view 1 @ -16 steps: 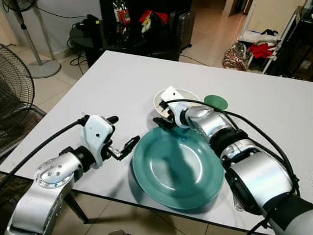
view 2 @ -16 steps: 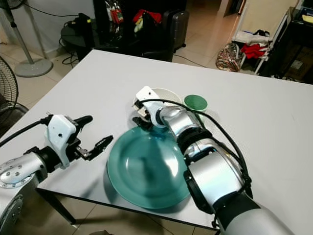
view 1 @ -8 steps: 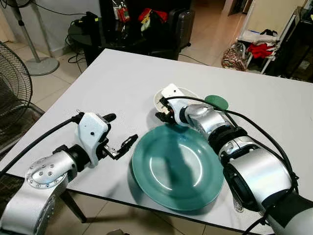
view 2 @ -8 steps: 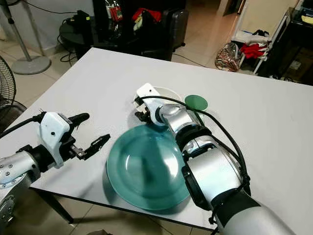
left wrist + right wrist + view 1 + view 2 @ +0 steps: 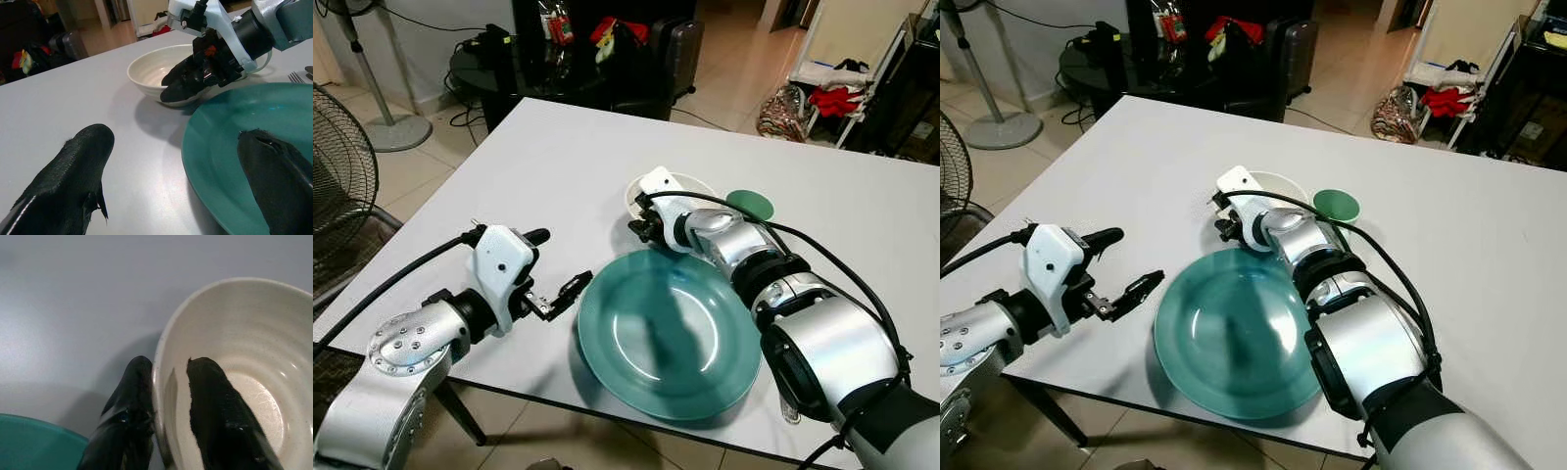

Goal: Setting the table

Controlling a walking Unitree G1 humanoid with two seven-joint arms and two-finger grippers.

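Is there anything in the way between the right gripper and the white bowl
Nothing visible. The right gripper already straddles the white bowl's rim, one finger inside and the other outside. The teal plate lies nearer the robot, beside the bowl.

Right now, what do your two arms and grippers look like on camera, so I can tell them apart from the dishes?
Both arms are silver metal with black joint rings. The left gripper has a white housing and two long black fingers; a black cable runs along the arm, and its elbow cap has small round holes. The right gripper has a white wrist housing, black fingers and looping black cables.
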